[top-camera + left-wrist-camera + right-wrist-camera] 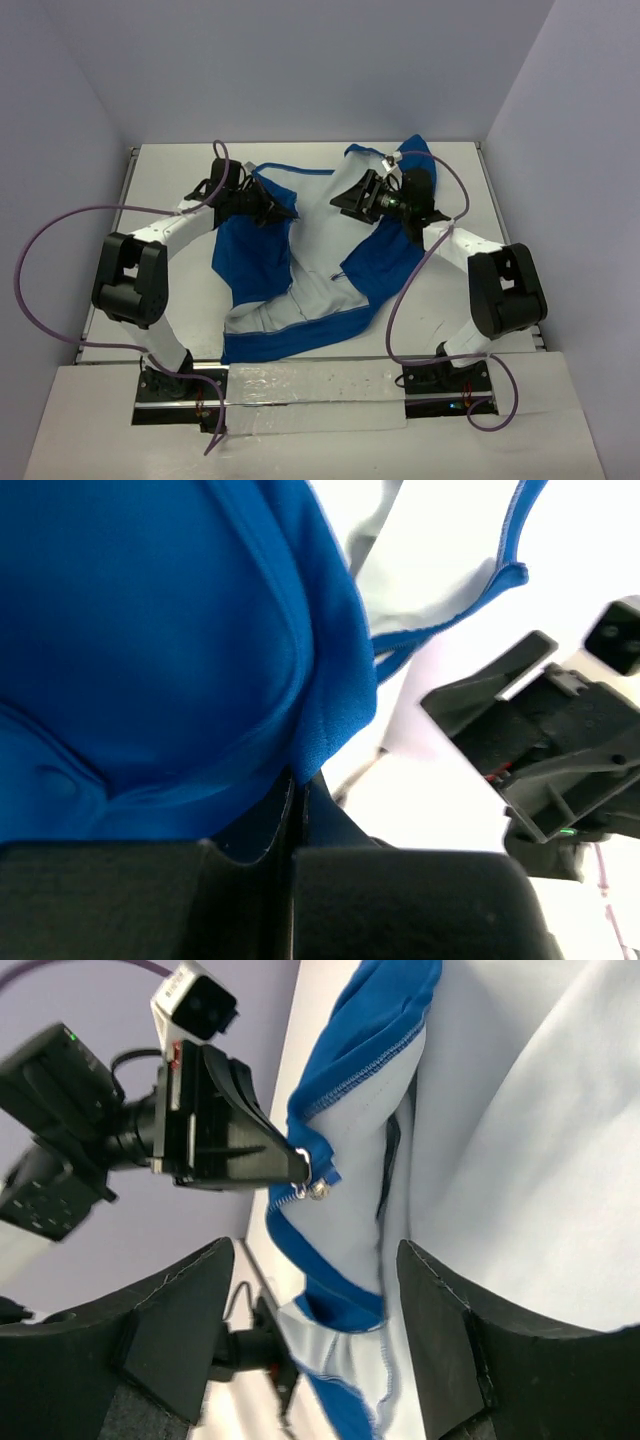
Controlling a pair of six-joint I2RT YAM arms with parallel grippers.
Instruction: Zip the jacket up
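Note:
The royal-blue jacket [248, 262] lies open on the table with its pale lining [325, 240] facing up. My left gripper [282, 212] is shut on the blue edge of the jacket's left front flap; in the left wrist view [298, 782] the fabric [150, 630] is pinched between the closed fingers. The right wrist view shows the held edge [345, 1080] with the silvery zipper slider [316, 1189] right at the left gripper's tip [292, 1165]. My right gripper [340, 203] is open and empty, hovering over the lining [520, 1110] and facing the slider.
The white table [180, 160] is boxed in by pale purple walls on three sides. Purple cables [60, 225] loop from both arms. The right gripper's body [540, 750] is close to the left gripper. The jacket's hem [290, 345] reaches near the front edge.

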